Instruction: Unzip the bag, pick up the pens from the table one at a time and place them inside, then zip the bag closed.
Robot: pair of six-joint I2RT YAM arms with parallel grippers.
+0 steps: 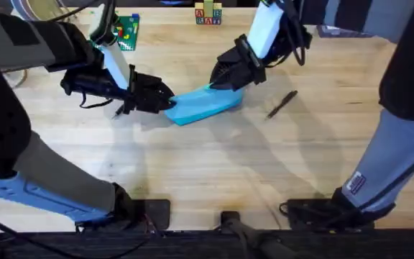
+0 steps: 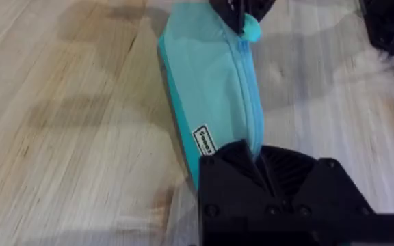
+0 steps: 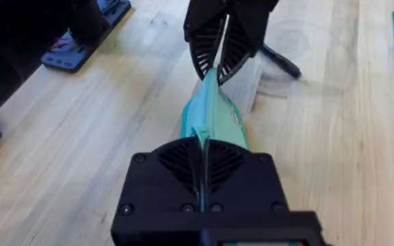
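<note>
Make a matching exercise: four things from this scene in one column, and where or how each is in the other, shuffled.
1. left gripper
2. right gripper
3. pen
4. toy blocks

a. lying loose on the table, right of the bag
b. shut on the bag's left end
c. at the table's far edge
d. shut on the bag's zipper

Pairs: 1-b, 2-d, 3-a, 4-c

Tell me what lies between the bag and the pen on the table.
Bare table: in the overhead view, nothing but wood and shadow sits between the bag and the pen.
</note>
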